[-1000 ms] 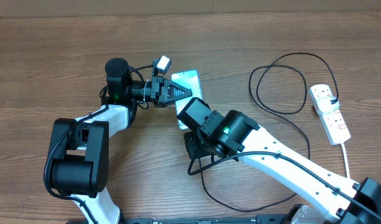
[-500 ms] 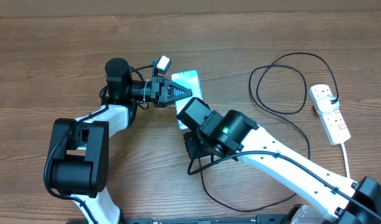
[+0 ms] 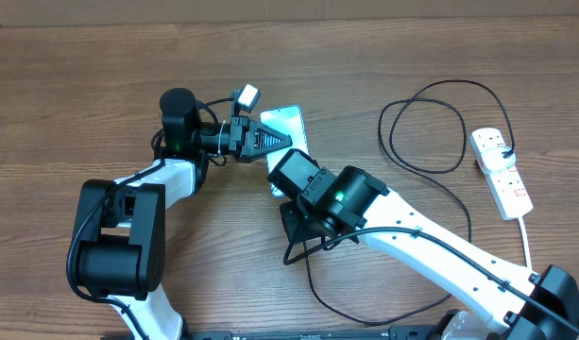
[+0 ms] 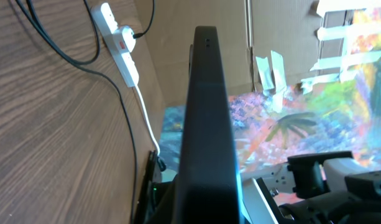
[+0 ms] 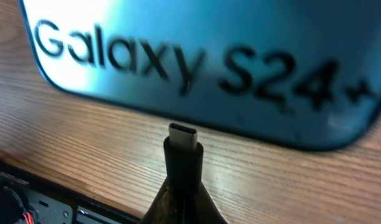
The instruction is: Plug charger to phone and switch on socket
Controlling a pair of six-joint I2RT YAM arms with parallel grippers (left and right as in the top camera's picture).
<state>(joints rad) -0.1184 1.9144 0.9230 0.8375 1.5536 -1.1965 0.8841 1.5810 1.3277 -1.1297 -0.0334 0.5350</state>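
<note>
The phone (image 3: 287, 121) with a light blue-green screen is held tilted above the table's middle. My left gripper (image 3: 273, 140) is shut on it; the left wrist view shows the phone (image 4: 206, 124) edge-on between the jaws (image 4: 202, 208). My right gripper (image 3: 287, 175) is shut on the charger's small plug tip (image 5: 183, 140). The tip points at the phone's "Galaxy S24+" end (image 5: 196, 56), a small gap away. The thin black charger cable (image 3: 431, 170) loops right to the white socket strip (image 3: 502, 175), where its black plug head (image 3: 509, 151) sits.
The socket strip also shows in the left wrist view (image 4: 119, 40) with its thick white cord (image 3: 530, 241) running to the front right. The charger cable trails over the wooden table (image 3: 81, 76) under my right arm. A cardboard wall stands behind.
My right arm has edged slightly left toward the phone's end. The left arm and phone have not moved.
</note>
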